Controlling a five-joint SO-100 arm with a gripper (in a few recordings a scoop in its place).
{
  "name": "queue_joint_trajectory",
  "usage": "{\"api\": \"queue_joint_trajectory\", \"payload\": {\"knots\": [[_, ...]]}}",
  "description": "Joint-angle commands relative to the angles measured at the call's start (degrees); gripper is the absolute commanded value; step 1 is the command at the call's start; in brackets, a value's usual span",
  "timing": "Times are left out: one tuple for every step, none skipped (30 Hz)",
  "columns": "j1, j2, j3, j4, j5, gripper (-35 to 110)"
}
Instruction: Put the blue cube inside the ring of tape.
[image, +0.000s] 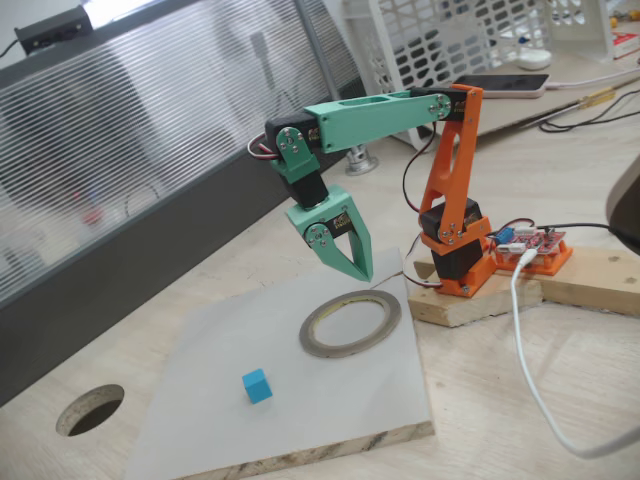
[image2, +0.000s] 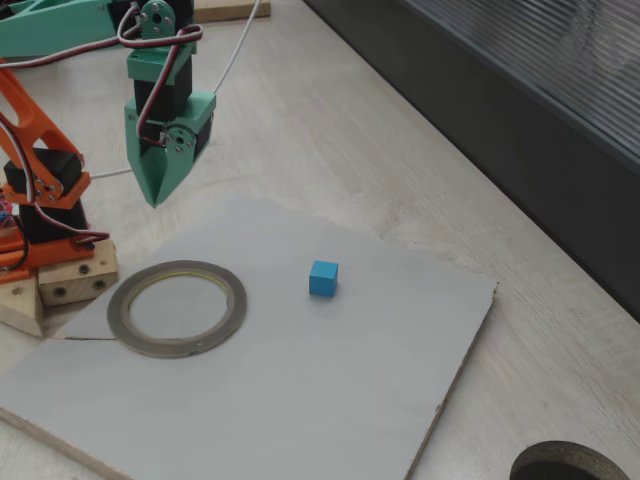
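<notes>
The cube (image: 257, 385) sits alone on a pale board (image: 200, 410), near the tape ring (image: 350, 324) but apart from it. The gripper (image: 362, 272) hangs above the ring's far edge, jaws closed and empty. It should open wide, then descend squarely over the cube.

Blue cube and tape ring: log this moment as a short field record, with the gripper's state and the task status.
cube: blue cube on the grey board, outside the ring
ring: ring of tape flat on the board, nothing inside
gripper: gripper shut, holding nothing, pointing down above the board's far edge, near the ring
status: cube not yet picked
</notes>
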Motion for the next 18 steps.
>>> {"api": "queue_joint_trajectory", "payload": {"knots": [[-0.79, -2.64, -1.58, 0.53, 0.35, -1], [-0.79, -4.31, -2.55, 0.53, 0.35, -1], [-0.79, -5.8, -4.31, 0.53, 0.35, -1], [-0.88, -7.29, -6.68, 0.53, 0.35, -1], [-0.88, -8.79, -9.4, 0.53, 0.35, -1], [-0.88, -10.37, -12.39, 0.53, 0.35, -1], [-0.88, -12.13, -15.38, 0.53, 0.35, -1], [-0.88, -13.97, -18.11, 0.53, 0.35, -1], [-0.88, -16.0, -20.74, 0.53, 0.35, -1], [-0.88, -18.19, -23.2, 0.53, 0.35, -1], [-0.88, -20.3, -25.49, 0.53, 0.35, -1], [-0.88, -22.32, -27.6, 0.53, 0.35, -1], [-0.88, -23.99, -29.62, 0.53, 0.35, -1], [-0.88, -25.66, -31.55, 0.53, 0.35, -1], [-0.88, -27.07, -33.4, 0.53, 0.35, -1], [-0.88, -28.3, -35.16, 0.53, 0.35, -1], [-0.88, -29.44, -36.91, 0.53, 0.35, -1], [-0.88, -30.5, -38.76, 0.53, 0.35, -1]]}}
